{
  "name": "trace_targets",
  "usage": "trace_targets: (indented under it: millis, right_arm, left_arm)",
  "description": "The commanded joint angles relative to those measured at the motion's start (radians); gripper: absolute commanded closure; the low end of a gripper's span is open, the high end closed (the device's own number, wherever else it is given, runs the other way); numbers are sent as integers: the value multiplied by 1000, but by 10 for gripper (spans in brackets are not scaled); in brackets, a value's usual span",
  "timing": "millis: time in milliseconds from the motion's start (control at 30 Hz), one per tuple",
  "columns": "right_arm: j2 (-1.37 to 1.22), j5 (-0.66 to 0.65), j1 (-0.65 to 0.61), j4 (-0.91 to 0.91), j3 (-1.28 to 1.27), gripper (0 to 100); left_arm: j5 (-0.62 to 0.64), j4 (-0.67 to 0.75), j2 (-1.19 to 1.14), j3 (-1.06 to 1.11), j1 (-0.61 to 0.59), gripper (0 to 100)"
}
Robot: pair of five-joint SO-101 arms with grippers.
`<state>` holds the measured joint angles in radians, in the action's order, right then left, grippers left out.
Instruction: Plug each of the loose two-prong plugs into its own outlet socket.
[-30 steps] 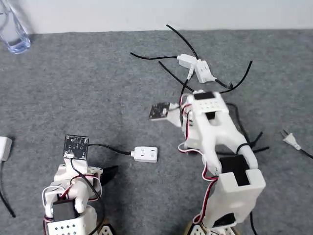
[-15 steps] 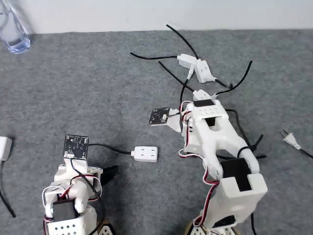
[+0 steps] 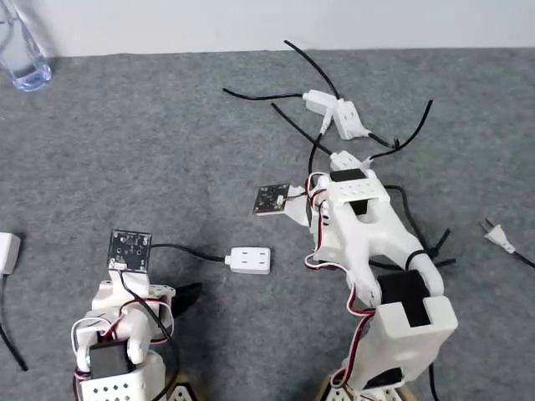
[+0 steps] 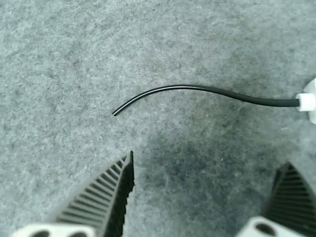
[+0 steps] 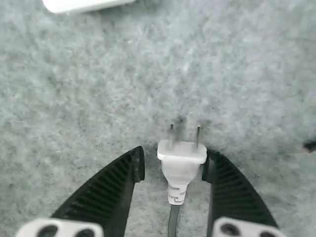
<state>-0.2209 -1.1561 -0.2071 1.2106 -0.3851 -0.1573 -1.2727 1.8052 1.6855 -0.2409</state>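
High view: the left arm sits folded low over the grey carpet. A white outlet socket lies flat just off its wrist, on the side toward the other arm. The socket's black cord runs back toward that wrist. A clear bottle stands far beyond this arm. The right arm stretches farther out. Beyond its wrist lies a cluster of white sockets with black leads curling away. A second loose plug lies well off to this arm's outer side, apart from everything else.

Left wrist view: the left gripper has its fingers spread wide and holds nothing, with bare carpet between them. Ahead of the fingertips the cord arcs across, with its free end loose on the carpet.

Right wrist view: the right gripper straddles a two-prong plug lying on the carpet. The prongs point away from the gripper, and the plug's lead runs back between the fingers. One finger touches the plug's side. The other stands just beside it, with a thin strip of carpet showing between, so the jaws are apart and not clamped. Farther ahead is the edge of a white block.
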Motion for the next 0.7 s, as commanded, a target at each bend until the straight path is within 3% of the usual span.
trace_targets:
  millis: [0,67,233,667]
  right_arm:
    - [24,3,2,8,-3,856]
    - [24,2,2,36,-2,852]
    - [79,6,5,110,5,725]
    - [166,2,8,38,-84,732]
  left_arm:
    - [14,11,15,-4,2,585]
    - [14,11,15,-4,2,585]
    - [14,11,15,-4,2,585]
    - [14,11,15,-4,2,585]
